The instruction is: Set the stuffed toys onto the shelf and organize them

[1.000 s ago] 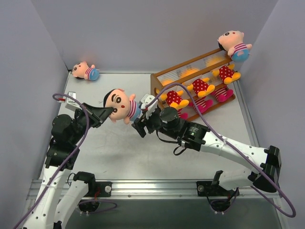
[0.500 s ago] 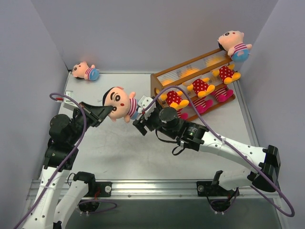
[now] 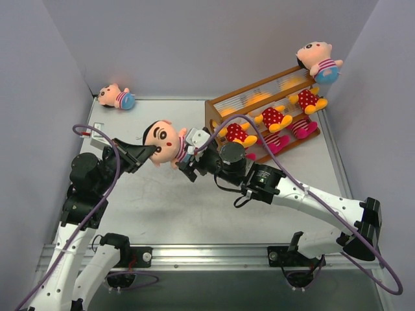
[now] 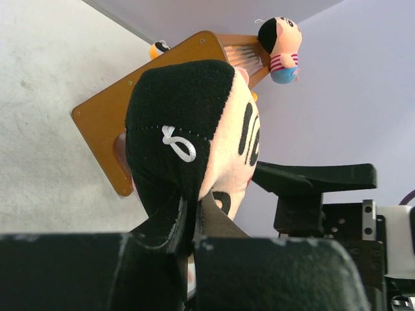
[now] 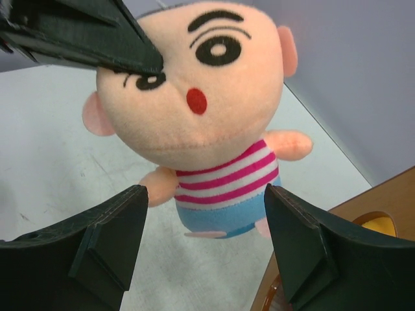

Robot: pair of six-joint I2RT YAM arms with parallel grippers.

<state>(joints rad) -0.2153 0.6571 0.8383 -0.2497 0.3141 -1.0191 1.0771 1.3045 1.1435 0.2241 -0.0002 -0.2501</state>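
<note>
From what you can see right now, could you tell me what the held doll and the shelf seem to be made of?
Doll: soft plush fabric, matte and fuzzy, with a stitched seam and embroidered-looking face. Shelf: apparently wood, a smooth orange-brown side panel with small fasteners; its pale rods might be wood or bamboo.

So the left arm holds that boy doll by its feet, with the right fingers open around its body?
Not its feet: the left gripper pinches the boy doll by its head, as the left wrist view shows. The rest is right.
</note>
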